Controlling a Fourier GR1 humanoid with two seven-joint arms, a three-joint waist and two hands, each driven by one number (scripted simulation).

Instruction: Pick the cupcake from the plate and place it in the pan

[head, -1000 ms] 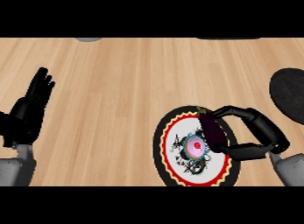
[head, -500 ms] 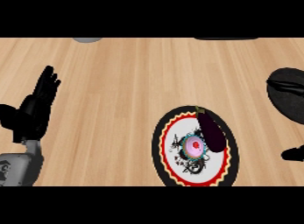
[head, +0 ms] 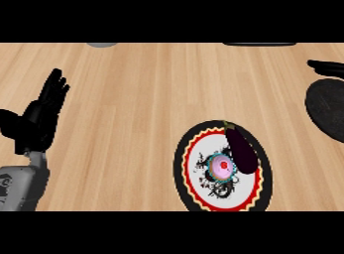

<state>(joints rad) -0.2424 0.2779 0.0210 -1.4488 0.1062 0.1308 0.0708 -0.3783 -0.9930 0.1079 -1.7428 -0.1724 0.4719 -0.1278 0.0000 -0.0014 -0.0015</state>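
- From the head view I found the cupcake (head: 222,167) on the patterned plate (head: 182,166), pink top upward, near the plate's middle, touching or nearly touching a dark eggplant (head: 240,148) that lay along the plate's right side.
- The pan (head: 335,114) was a dark round shape at the right edge of the wooden counter (head: 152,89), apart from the plate, with nothing in the part I could see.
- My left hand (head: 37,121) rested at the left, spread flat with fingers up and thumb out, holding nothing.
- My right hand (head: 335,67) showed only as a black sliver by the pan's far rim, mostly cut off by the edge. I could not tell whether it was spread or closed, or whether it held anything.
- I judged the pick as not done: the cupcake was on the plate and no hand was near it.
- The next move called for bringing the right hand to the plate and closing on the cupcake from its left, away from the eggplant, then lifting it clear and carrying it across to the pan.
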